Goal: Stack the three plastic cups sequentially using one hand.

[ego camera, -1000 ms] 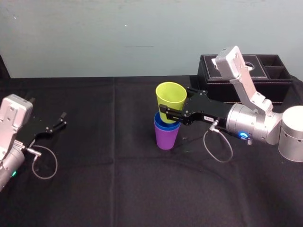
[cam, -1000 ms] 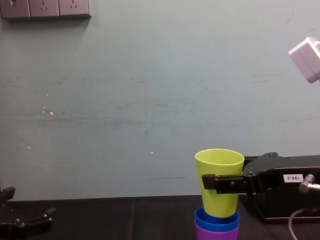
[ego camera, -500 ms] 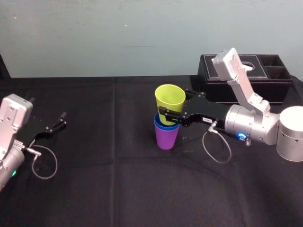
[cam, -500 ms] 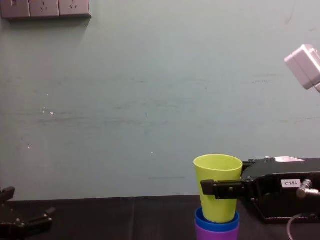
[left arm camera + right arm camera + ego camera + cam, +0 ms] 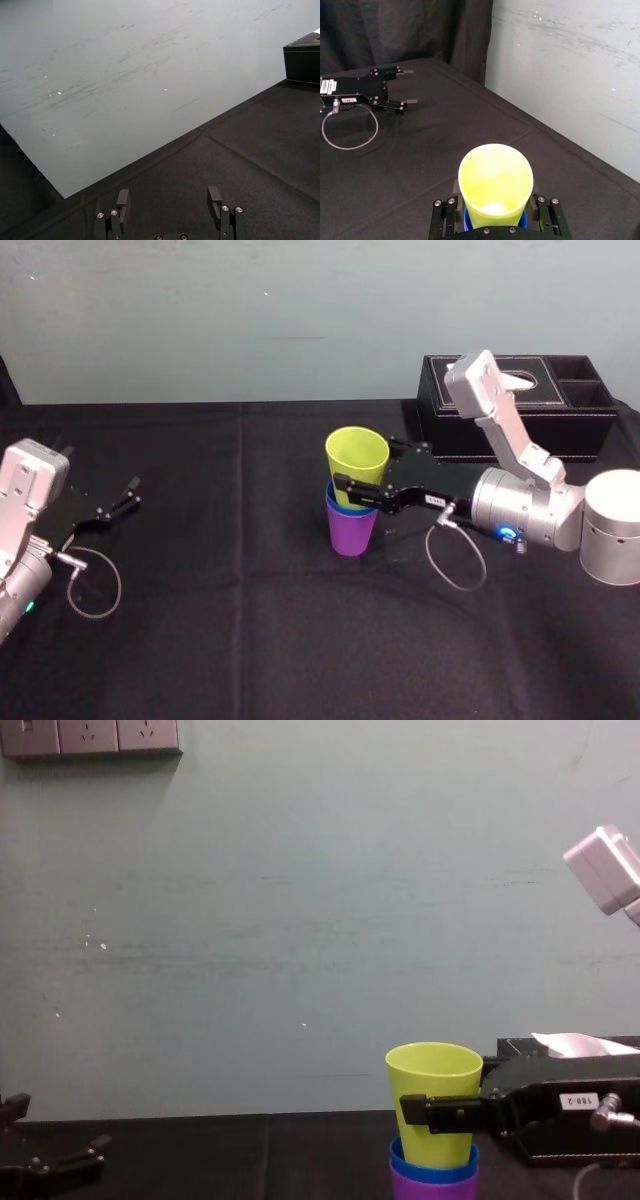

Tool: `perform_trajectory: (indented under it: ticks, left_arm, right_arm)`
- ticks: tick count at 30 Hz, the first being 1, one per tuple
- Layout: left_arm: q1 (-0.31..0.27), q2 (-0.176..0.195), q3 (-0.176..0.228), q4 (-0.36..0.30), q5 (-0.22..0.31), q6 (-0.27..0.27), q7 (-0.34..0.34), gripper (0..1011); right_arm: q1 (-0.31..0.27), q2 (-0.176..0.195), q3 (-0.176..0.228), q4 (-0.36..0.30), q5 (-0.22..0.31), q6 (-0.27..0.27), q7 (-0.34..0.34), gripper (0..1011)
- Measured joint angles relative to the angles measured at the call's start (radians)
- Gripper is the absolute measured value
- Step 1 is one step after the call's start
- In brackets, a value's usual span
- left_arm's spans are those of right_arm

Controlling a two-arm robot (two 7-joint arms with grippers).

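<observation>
Table (image 5: pixel 250 640): black cloth, bare in front of the robot.
Left gripper (image 5: pixel 118 502): parked low at the near left, well apart from the cups. Its fingers (image 5: pixel 122 200) are spread with nothing between them.
Right gripper (image 5: pixel 365 472): reaches in from the right at mid-table and pinches the yellow-green cup, one flat finger on each side of its wall, below the rim. From its own wrist (image 5: pixel 495 216) the jaws flank the cup closely.
Yellow-green cup (image 5: pixel 357 455): upright with its mouth open upward. Its base sits down inside the blue cup, and most of its wall stands clear above it.
Blue cup (image 5: pixel 338 505): nested in the purple one, with just a band of rim showing.
Purple cup (image 5: pixel 352 530): bottom of the stack, standing on the cloth near the table's middle.
Handling: these are likely light, thin-walled tumblers with smooth, tapered sides. A hard squeeze could flex the wall, and the taper could let a cup slide upward out of the jaws.
Where to hold: across the mid-wall, as here, under the stiffer rim. The light stack below could tip if it is nudged sideways on release.
Black box (image 5: pixel 520 405): behind the right arm at the far right, apart from the stack.
</observation>
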Motion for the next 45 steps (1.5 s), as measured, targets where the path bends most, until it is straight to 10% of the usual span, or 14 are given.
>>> perform_trajectory:
  ticks: [19,30,45]
  left_arm:
    - [0.000,0.000,0.000,0.000,0.000,0.000,0.000,1010]
    - [0.000,0.000,0.000,0.000,0.000,0.000,0.000,1010]
    - [0.000,0.000,0.000,0.000,0.000,0.000,0.000,1010]
  right_arm:
    - [0.003,-0.003,-0.005,0.019,0.005,-0.002,0.015,733]
    - [0.002,-0.003,-0.005,0.018,0.006,-0.002,0.014,992]
    - [0.001,-0.003,-0.005,0.017,0.005,-0.002,0.013,1003]
